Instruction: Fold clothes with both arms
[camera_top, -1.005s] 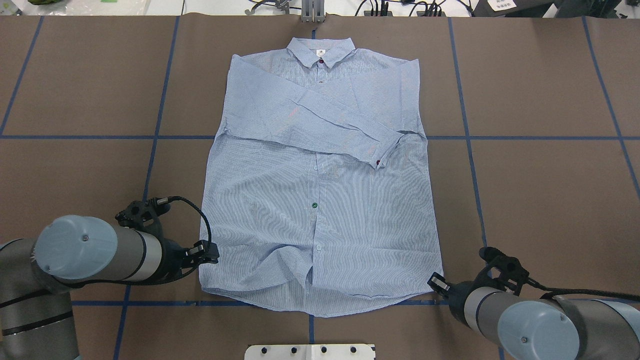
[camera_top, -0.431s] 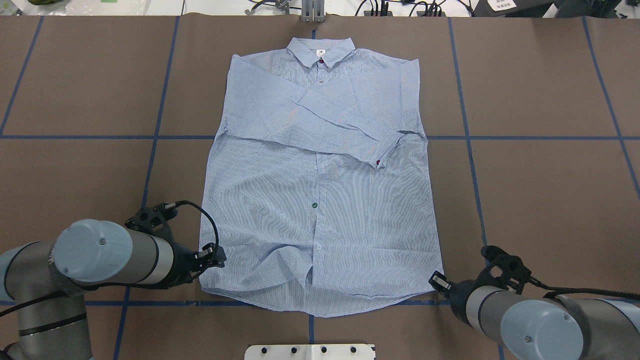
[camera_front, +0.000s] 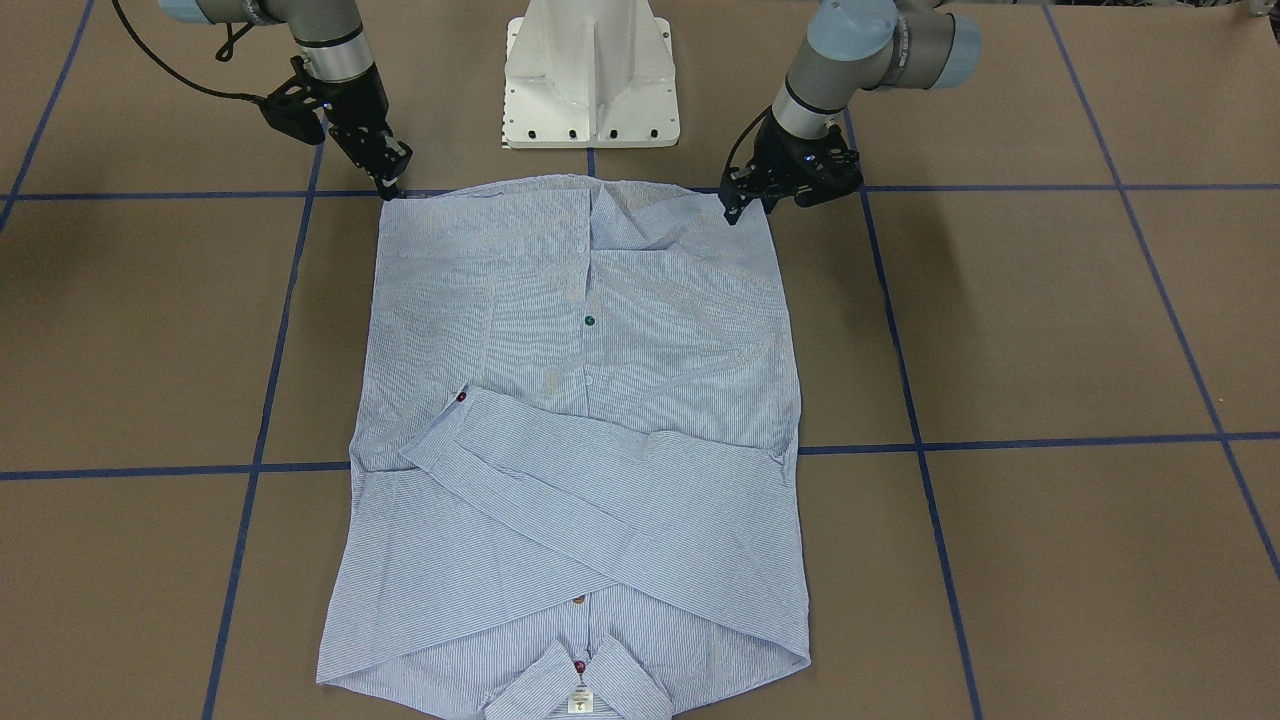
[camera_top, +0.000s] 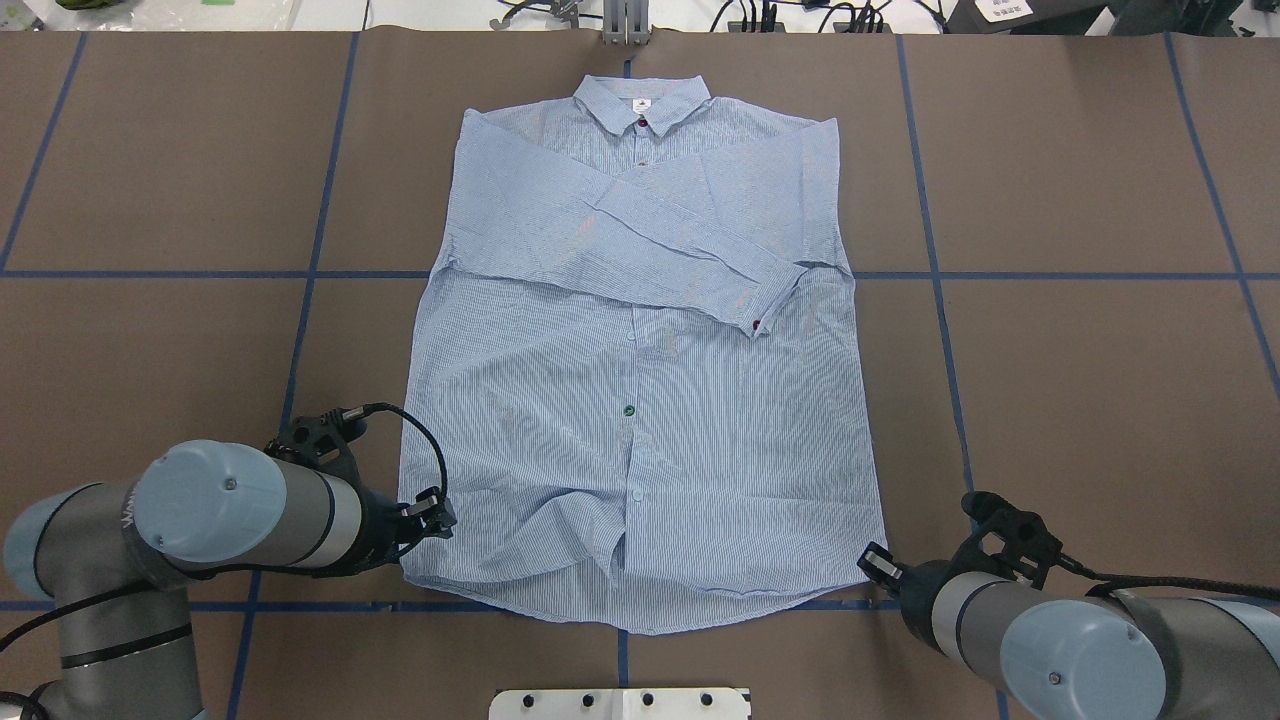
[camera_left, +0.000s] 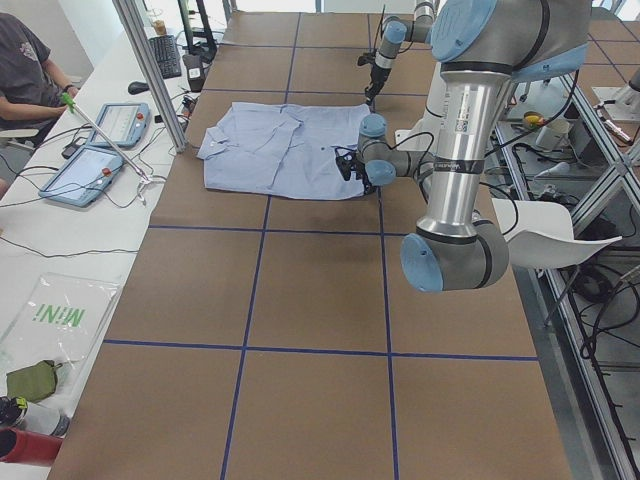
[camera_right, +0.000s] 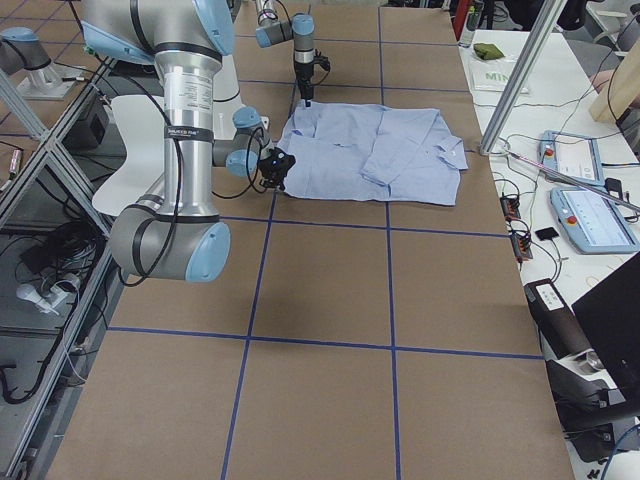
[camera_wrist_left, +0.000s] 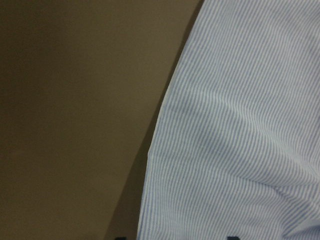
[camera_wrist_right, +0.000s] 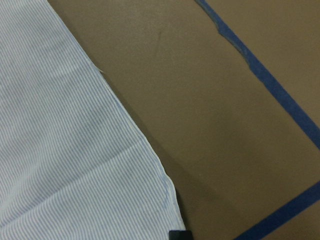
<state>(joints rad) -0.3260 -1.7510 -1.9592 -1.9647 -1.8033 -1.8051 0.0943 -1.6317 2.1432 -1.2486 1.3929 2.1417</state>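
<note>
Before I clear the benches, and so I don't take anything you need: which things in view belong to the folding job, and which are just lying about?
Job in hand:
shirt
left arm
right arm

Lying about, off the mat:
keyboard
tablet
clear bag
green pouch

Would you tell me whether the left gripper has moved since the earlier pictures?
Yes. In the overhead view the left gripper has shifted right, away from the vertical blue tape line and up to the near hem corner of the shirt.
</note>
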